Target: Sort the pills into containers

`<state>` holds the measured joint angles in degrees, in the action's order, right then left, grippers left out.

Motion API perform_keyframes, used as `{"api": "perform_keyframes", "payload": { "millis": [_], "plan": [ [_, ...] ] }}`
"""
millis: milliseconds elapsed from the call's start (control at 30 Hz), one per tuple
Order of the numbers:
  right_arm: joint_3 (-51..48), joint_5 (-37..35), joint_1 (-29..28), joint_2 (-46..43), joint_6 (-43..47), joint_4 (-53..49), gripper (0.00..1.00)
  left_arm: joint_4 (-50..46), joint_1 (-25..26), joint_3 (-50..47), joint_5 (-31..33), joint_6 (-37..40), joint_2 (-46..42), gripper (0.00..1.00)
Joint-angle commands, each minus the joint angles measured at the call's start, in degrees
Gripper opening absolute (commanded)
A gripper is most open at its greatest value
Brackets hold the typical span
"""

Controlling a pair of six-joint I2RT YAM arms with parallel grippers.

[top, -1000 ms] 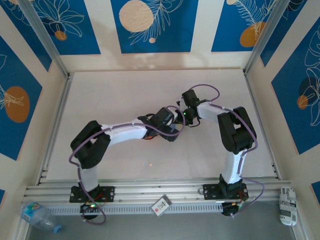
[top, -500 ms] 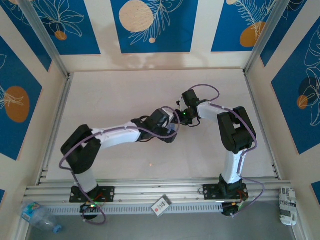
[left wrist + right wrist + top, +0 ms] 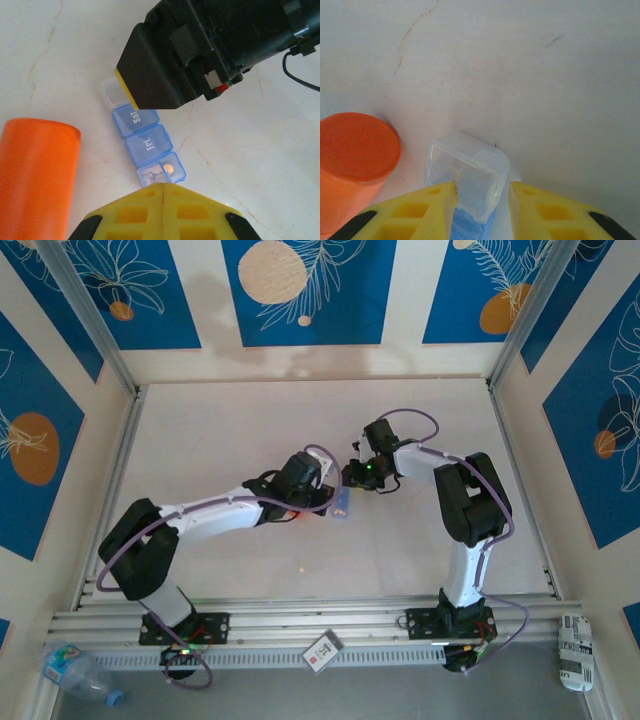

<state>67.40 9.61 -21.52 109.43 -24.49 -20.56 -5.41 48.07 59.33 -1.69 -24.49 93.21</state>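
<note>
Mid-table: right gripper [image 3: 481, 192] pinches clear square end of translucent blue containers [image 3: 147, 145]; left gripper [image 3: 162, 187] closed, empty; smooth orange bottle [image 3: 37, 175] beside.

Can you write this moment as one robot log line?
left gripper: shut | right gripper: shut on container strip | pill: in end compartment beside Fri

containers [image 3: 155, 175] strip, "Sat" on one blue lid [image 3: 135, 118]; "Fri." on adj. lid [image 3: 148, 144]

Right gripper [image 3: 481, 192] is clamped on the pale-blue container strip [image 3: 468, 172], one yellow finger against each side. The strip's clear end compartment pokes out just ahead of the fingertips. Orange bottle [image 3: 356, 150] sits just left of the fingers.
</note>
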Motion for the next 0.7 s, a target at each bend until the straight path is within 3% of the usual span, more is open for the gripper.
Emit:
{"api": "perform_keyframes", "payload": {
  "millis": [0, 333, 667],
  "plan": [
    [-1.39, -3.55, -0.20, 4.09, 0.65, -2.38, 0.35, -2.95, -0.39, 3.23, -4.81, -2.60, 3.10, 0.00],
    [-1.48, -3.41, -0.13, 4.67, 0.57, -2.21, 0.35, -7.81, -0.51, 7.26, -2.62, -2.06, 8.06, 0.00],
    [-1.41, -3.20, -0.20, 4.88, 0.85, -2.21, 0.34, -7.39, -0.49, 9.52, -4.74, -1.70, 11.16, 0.00]
  ]
}}
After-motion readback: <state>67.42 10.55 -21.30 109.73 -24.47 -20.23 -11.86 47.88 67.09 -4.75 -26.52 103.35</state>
